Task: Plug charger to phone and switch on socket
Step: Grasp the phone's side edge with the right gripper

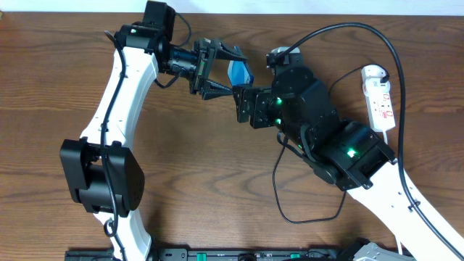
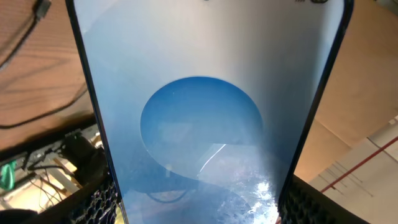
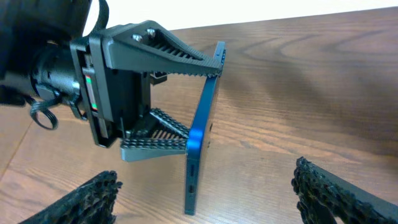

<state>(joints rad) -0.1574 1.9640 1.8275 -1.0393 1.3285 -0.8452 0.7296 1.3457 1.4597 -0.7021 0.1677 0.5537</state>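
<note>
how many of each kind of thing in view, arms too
phone: 1
white power strip: 1
black charger cable: 1
robot arms: 2, the left arm and the right arm
total: 5

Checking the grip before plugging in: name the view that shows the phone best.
Right wrist view: the phone stands edge-on, clamped by the left gripper, with nearly its whole length visible. The left wrist view shows only its blue screen filling the frame, ends cropped. Overhead shows just a small blue sliver beside that gripper.
</note>
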